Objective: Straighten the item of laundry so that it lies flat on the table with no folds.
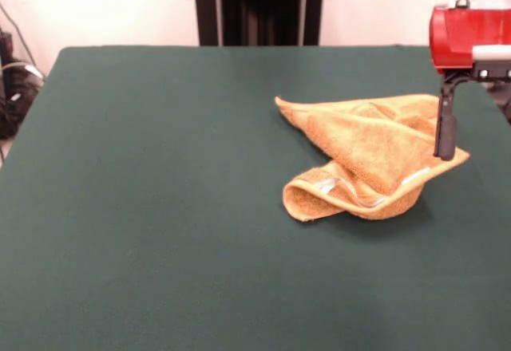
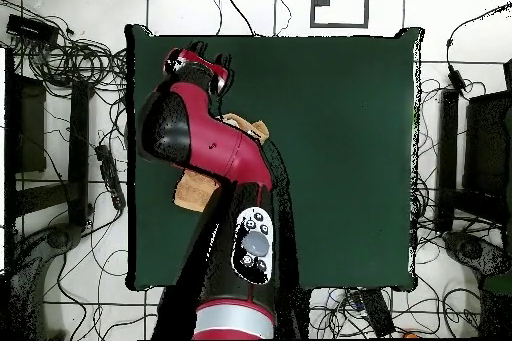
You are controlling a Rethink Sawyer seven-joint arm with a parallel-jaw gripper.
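Observation:
The orange-tan towel [image 1: 371, 151] lies crumpled on the right part of the green table [image 1: 160, 175]. It is folded over itself, with a rolled edge at its near left and a woven band showing there. My gripper [image 1: 445, 150] hangs from the red arm head [image 1: 469, 38] at the towel's right edge, well above the cloth. It neither touches nor holds the towel. In the overhead view the red and black arm [image 2: 215, 147] covers most of the towel; only bits of it [image 2: 195, 193] stick out.
The table's right edge in the front view is close to the gripper. The black pedestal [image 1: 259, 6] stands behind the far edge. Cables and equipment [image 2: 60, 157] lie on the floor around the table [image 2: 340, 157].

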